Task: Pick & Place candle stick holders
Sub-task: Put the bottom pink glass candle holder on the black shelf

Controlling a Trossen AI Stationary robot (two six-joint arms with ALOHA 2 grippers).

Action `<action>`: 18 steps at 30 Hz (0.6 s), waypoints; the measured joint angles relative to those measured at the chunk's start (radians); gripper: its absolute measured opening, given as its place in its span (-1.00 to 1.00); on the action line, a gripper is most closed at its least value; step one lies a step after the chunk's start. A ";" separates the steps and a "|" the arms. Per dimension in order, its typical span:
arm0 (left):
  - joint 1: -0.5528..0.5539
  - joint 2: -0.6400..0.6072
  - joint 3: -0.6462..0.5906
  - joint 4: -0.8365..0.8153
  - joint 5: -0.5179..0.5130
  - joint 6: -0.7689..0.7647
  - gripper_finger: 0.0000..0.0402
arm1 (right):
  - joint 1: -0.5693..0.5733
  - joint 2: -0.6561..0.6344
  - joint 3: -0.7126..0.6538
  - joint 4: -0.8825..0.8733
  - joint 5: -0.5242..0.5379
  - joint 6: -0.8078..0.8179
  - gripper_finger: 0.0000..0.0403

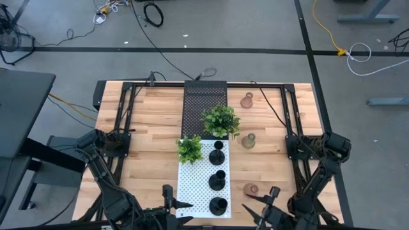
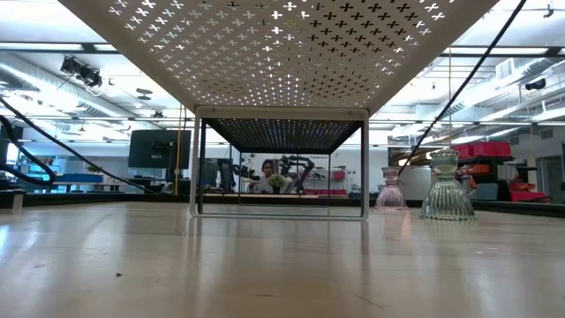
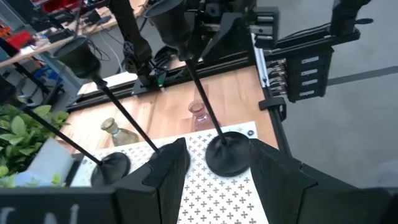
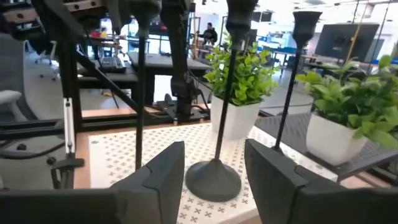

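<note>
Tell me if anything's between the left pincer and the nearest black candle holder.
Nothing visible. The left pincer is open, and the nearest black candle holder stands on the white perforated shelf directly ahead, its base showing between the fingers. The other black holders stand off to one side.

Honestly there's no readable text anywhere here, no labels, brand names, numbers or signs on anything on the surface or on the arms. The monitors (image 2: 159,147) back in the room in the low view are dark, and the red bins (image 2: 494,150) off to the side don't show any lettering I can make out. Same deal in both wrist views, just blurry room clutter with nothing legible.
</note>
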 joint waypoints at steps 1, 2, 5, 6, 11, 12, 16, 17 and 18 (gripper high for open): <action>0.000 0.000 0.000 0.000 0.009 -0.004 -0.11 | 0.000 -0.002 -0.010 -0.015 0.001 0.027 -0.16; 0.000 0.000 0.000 0.000 0.017 -0.006 -0.11 | 0.001 -0.001 -0.022 -0.027 0.002 0.054 -0.16; 0.000 0.000 0.000 0.000 0.036 -0.008 -0.11 | 0.004 -0.001 -0.063 -0.062 0.001 0.121 -0.16; 0.000 0.000 0.000 -0.001 0.036 -0.008 -0.11 | 0.006 -0.001 -0.080 -0.065 0.001 0.147 -0.16; 0.000 0.000 0.000 -0.002 0.037 -0.009 -0.11 | 0.045 -0.001 -0.134 -0.051 0.001 0.234 -0.16; 0.000 0.000 0.000 -0.003 0.037 -0.009 -0.11 | 0.055 -0.001 -0.144 -0.053 0.001 0.239 -0.16; 0.000 0.000 0.000 -0.005 0.037 -0.010 -0.11 | 0.076 -0.001 -0.187 -0.050 0.001 0.270 -0.16; 0.000 0.000 0.000 -0.007 0.037 -0.012 -0.11 | 0.077 0.000 -0.199 -0.051 0.001 0.285 -0.16; 0.000 0.000 0.000 -0.009 0.037 -0.016 -0.11 | 0.077 0.000 -0.212 -0.052 0.001 0.303 -0.16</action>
